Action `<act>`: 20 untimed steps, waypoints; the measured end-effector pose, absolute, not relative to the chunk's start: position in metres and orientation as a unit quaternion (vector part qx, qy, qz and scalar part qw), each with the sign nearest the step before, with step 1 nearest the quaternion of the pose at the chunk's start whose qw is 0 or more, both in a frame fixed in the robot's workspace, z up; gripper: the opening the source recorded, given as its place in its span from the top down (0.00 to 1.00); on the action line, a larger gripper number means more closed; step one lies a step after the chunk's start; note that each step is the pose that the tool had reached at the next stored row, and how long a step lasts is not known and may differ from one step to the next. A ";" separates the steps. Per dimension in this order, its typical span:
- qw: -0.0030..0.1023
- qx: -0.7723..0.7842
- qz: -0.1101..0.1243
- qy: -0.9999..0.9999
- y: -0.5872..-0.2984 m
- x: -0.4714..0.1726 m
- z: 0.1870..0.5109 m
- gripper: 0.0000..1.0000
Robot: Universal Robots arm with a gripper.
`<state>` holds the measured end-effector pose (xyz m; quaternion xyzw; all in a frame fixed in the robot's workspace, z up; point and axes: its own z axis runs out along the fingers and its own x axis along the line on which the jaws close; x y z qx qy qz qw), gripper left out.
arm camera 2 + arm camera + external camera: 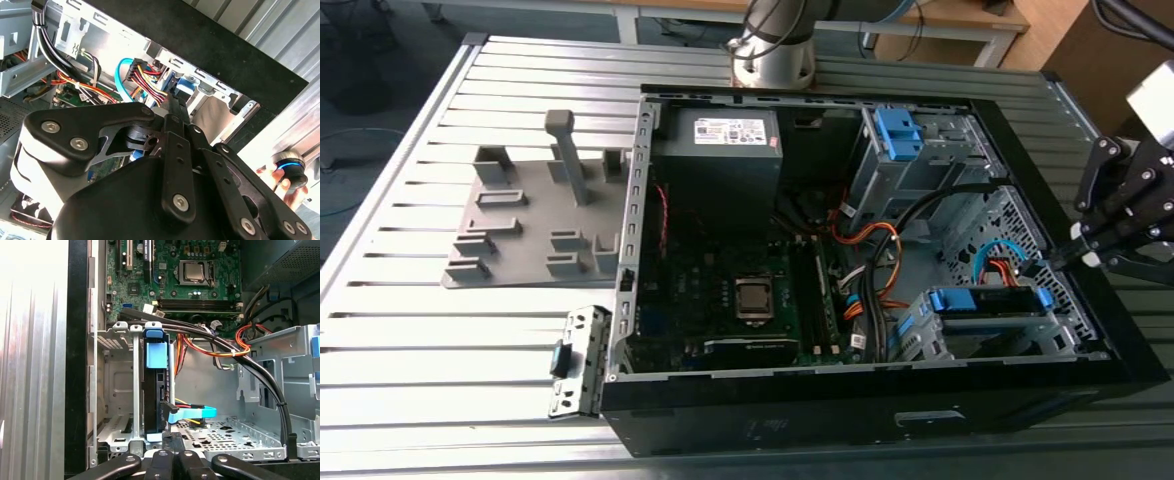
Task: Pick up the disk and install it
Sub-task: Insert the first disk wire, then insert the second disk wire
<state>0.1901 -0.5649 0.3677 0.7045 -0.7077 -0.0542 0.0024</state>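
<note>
We start at the exterior view's left, where a grey plastic fixture point(534, 215) lies on the ribbed metal table point(414, 340), with a small bracket piece point(574, 362) leaning just beside the case's near corner. Moving right, we come to the open computer case point(881, 405), lying on its side: the grey power-supply box point(716, 160) at about ten o'clock of the interior, the motherboard point(734, 300) beneath it toward six, and an upright blue latch point(897, 132) on the drive cage at one o'clock. At roughly four o'clock inside the case we see the disk point(983, 299), its blue bracket showing, seated in the lower metal bay point(987, 335). In the first wrist view the disk point(154, 390) stands on edge in that bay, a flat blue data cable point(192, 414) plugged in beside it. Over at the exterior view's right, the gripper point(1070, 252) hovers at the case's edge, just beside the disk at its three o'clock. Its jaws look pressed together and hold nothing; in the second wrist view, the gripper point(170, 102) points at the bay.
</note>
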 end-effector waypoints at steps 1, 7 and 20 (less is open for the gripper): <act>0.002 0.704 -0.054 -0.708 -0.565 0.190 0.368 0.89; 0.002 0.704 -0.054 -0.708 -0.565 0.190 0.368 0.89; 0.002 0.704 -0.054 -0.708 -0.565 0.178 0.367 0.65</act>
